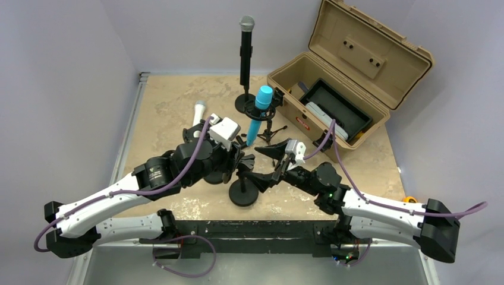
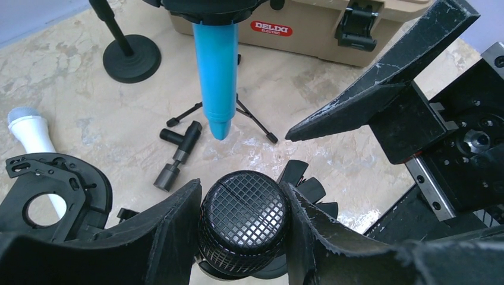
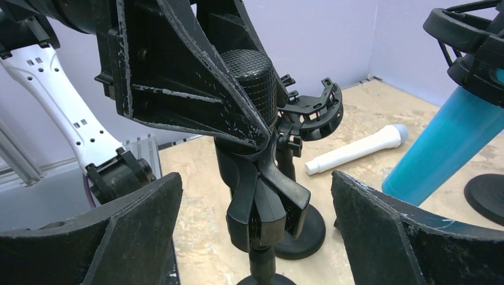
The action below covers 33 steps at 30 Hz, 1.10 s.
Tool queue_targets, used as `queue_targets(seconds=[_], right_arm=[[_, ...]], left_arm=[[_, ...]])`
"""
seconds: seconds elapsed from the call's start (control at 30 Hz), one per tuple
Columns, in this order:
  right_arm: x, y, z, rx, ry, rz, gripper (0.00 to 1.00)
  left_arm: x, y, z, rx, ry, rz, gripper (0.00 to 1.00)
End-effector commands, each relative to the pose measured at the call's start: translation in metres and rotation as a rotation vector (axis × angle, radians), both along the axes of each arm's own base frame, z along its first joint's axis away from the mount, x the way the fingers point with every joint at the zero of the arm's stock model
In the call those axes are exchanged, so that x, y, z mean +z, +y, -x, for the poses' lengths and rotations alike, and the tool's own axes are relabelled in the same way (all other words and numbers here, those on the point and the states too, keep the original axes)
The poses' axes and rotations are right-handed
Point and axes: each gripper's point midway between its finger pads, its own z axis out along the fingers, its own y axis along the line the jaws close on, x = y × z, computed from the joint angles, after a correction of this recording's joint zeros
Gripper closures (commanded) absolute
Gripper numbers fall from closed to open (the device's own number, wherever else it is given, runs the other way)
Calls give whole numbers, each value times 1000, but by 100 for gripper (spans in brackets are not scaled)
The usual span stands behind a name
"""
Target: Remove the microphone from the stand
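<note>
A black microphone with a mesh head (image 2: 243, 222) stands upright in the forked clip (image 3: 267, 202) of a black stand with a round base (image 1: 243, 193). My left gripper (image 2: 241, 185) is shut on the mesh head, one finger on each side. It shows in the top view (image 1: 241, 161) above the stand, hiding the microphone there. In the right wrist view the head (image 3: 254, 74) sits behind the left finger. My right gripper (image 3: 255, 178) is open, its jaws wide on either side of the clip without touching it. It also shows in the top view (image 1: 268, 166).
A blue microphone (image 1: 260, 113) hangs in a tripod shock mount just beyond. A black microphone on a tall stand (image 1: 246, 47) stands at the back. A white microphone (image 1: 198, 113) lies to the left. An open tan case (image 1: 350, 77) is at the right. A loose black adapter (image 2: 178, 151) lies on the table.
</note>
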Motion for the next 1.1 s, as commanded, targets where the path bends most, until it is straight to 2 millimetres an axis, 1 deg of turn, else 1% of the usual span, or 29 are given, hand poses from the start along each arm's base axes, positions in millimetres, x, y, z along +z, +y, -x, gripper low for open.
queue_targets(seconds=[0.0,0.17,0.3,0.43,0.53,0.6,0.7,0.87,1.07], right_arm=[[22,-2,2,-3,-118,-79,7],[11,3,-3,-15,-117,-45,9],[5,5,-11,-49,-107,-23,11],[1,6,-19,-84,-93,-10,14],[-1,8,-20,-85,-89,-3,17],[-2,9,-21,-84,-88,-2,22],[-3,9,-20,-80,-93,-5,33],[-4,10,-16,-61,-123,-1,56],[-16,18,-19,-53,-122,40,80]], left_arm=[[58,-11,-1,-13,-52,190,100],[62,-12,1,-26,-52,191,100],[64,-14,2,-40,-50,193,100],[64,-15,4,-47,-47,196,100],[63,-16,4,-53,-42,193,100],[63,-16,4,-54,-42,192,100],[64,-16,4,-54,-46,189,100],[66,-17,5,-73,-59,173,100],[72,-18,7,-109,-83,155,100]])
